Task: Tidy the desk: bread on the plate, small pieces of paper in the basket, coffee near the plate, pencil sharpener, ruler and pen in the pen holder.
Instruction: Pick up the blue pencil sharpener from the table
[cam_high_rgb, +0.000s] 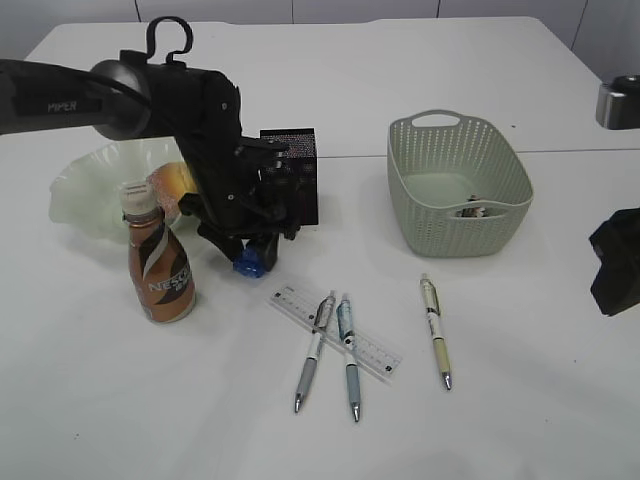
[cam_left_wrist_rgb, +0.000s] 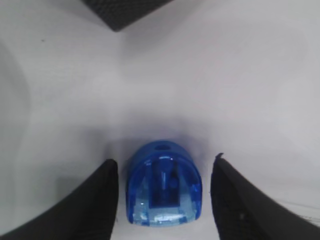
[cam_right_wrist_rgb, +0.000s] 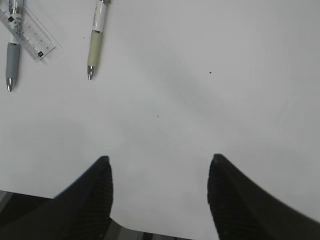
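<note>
Blue pencil sharpener (cam_left_wrist_rgb: 164, 185) flat on the tabletop (cam_high_rgb: 520, 400), just before the pen holder (cam_high_rgb: 295, 172), between the left gripper (cam_left_wrist_rgb: 164, 192)'s parted jaws, not yet clamped. Likely light, rigid, slick plastic; best pinched across flat sides. Right gripper (cam_right_wrist_rgb: 159, 192) agape, empty.

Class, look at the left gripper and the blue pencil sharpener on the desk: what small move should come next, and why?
Probably close the left gripper on the blue pencil sharpener. The sharpener sits on the table between the two open fingers, with a gap showing on each side, so nothing is gripped yet. The black pen holder stands just behind, ready to receive it.
</note>
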